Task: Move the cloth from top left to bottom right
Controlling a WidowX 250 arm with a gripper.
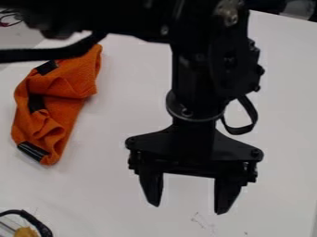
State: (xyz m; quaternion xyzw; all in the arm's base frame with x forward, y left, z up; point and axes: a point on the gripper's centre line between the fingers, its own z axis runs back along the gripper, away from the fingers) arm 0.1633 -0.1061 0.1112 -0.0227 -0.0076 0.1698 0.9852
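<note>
Hanging in the camera view to the right of the crumpled orange cloth [66, 85] on the white tabletop [285, 139], the black gripper [187, 209] has its jaws well apart.

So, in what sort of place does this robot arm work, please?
Probably a lab or workshop test table: a black robot arm hangs over a plain white tabletop, with a crumpled orange cloth on it and cables at the upper left edge.
</note>
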